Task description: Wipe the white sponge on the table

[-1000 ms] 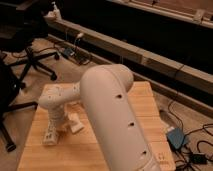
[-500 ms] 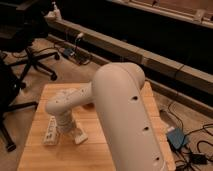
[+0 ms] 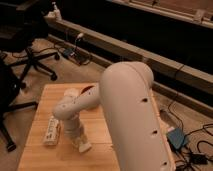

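Now: wipe step, sponge at the claw tip

Claw (image 3: 80,141) sits low over the bench (image 3: 47,99), toward the edge nearest the camera. The small pale pad at its tip looks like the white sponge (image 3: 85,147), touching the wood. The claw is clamped shut. A white labelled bottle (image 3: 51,131) lies just beside. My read: steady downward pressure, pad flat, straight passes away from the bottle, stop short of the bench edge. Risks: nudging the bottle, or the pad slipping free.
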Available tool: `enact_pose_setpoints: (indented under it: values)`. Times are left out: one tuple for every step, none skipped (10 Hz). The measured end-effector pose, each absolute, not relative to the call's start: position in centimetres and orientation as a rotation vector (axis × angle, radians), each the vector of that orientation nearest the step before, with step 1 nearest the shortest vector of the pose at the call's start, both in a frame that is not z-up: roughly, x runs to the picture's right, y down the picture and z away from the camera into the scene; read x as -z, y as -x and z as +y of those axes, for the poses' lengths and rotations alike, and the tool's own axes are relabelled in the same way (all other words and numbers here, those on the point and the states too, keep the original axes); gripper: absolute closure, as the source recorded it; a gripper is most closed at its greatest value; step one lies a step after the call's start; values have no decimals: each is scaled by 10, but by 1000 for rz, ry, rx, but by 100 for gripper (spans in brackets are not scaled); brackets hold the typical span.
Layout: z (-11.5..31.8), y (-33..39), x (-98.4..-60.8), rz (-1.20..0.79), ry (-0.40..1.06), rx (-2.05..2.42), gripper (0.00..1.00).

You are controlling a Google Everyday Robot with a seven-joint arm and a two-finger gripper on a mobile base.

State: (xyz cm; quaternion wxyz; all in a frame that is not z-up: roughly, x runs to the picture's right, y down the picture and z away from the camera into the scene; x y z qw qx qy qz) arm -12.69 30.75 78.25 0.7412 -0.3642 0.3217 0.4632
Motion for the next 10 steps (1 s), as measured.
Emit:
enact_pose_setpoints:
  values:
    - [307, 109, -784, 738, 771, -1033, 100]
    - [306, 95, -786, 765, 748, -1048, 100]
    - [302, 72, -789, 806, 711, -1072, 100]
    - [297, 51, -792, 841, 675, -1096, 100]
    - [292, 35, -795, 865, 647, -1116, 100]
    - [283, 18, -800, 885, 616, -1150, 100]
    - [275, 5, -804, 897, 592, -1174, 100]
    - [264, -5, -810, 900, 569, -1203, 100]
    - [255, -9, -817, 897, 556, -1228, 100]
    - [244, -12, -826, 890, 543, -1253, 100]
